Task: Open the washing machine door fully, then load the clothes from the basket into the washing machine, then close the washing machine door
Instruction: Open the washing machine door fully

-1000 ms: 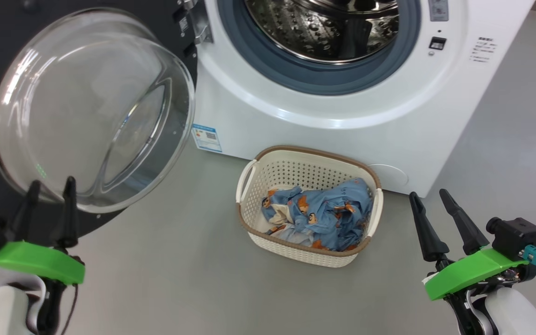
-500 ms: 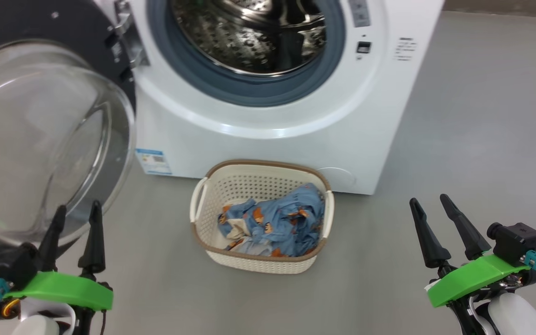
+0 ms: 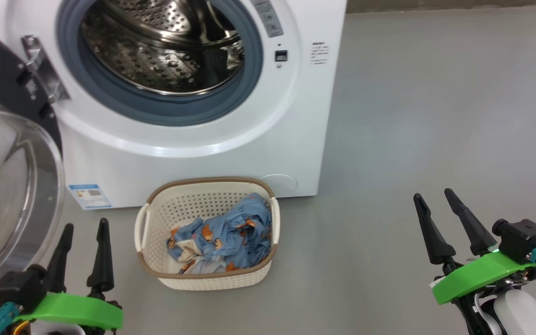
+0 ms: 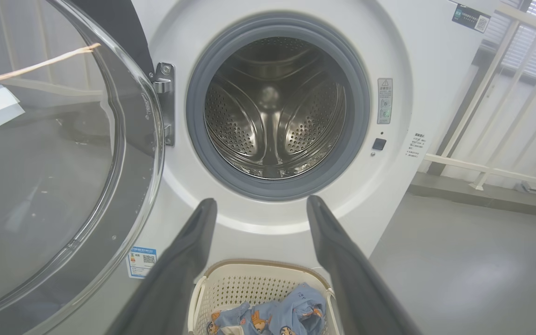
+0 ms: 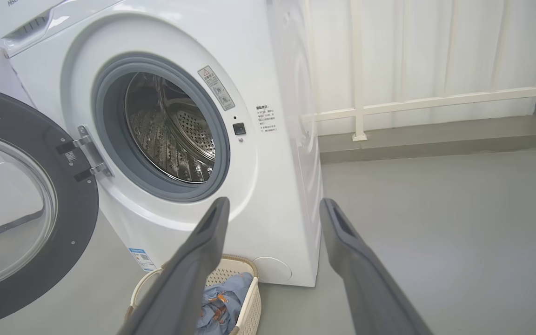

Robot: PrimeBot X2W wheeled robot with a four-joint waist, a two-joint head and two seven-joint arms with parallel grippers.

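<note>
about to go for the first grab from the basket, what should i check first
1. Access: washing machine door swung wide on its hinge, opening unblocked: ok.
2. Room inside: drum has no laundry in the part visible: ok.
3. Load: clothes piled inside the basket, just in front of the washing machine: ok.
4. Nearer arm: left claw open, holding nothing, beside the basket: ok.
5. Other arm: right claw open, holding nothing, well off to the basket's right: ok.
6. Number of pieces in the pile: cannot tell.
</note>
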